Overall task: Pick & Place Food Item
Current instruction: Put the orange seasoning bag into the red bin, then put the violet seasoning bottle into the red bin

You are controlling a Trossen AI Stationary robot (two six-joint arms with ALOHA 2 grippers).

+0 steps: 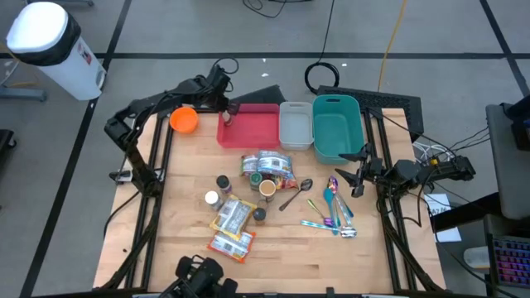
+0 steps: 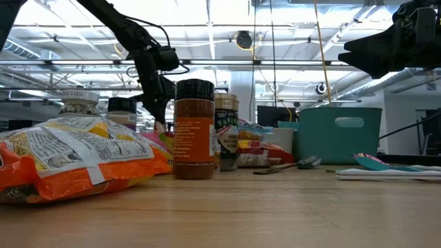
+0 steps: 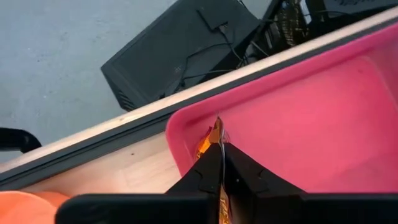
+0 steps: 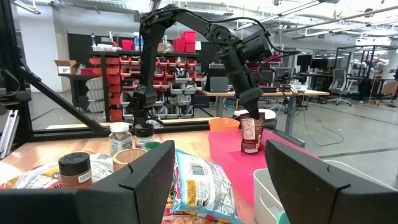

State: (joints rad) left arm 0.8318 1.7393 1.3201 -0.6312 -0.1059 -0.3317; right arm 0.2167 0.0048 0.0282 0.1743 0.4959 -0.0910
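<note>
left gripper (image 1: 227, 109) pinching food packet (image 3: 214, 134) over pink tray (image 1: 265, 132), upper centre | right gripper (image 1: 354, 174) spread, idle right | risk: thin edge-pinch slips, packet drops on rim

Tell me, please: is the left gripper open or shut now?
Shut. In the left wrist view the left gripper has its fingers pressed together on a thin orange packet over the pink tray.
</note>
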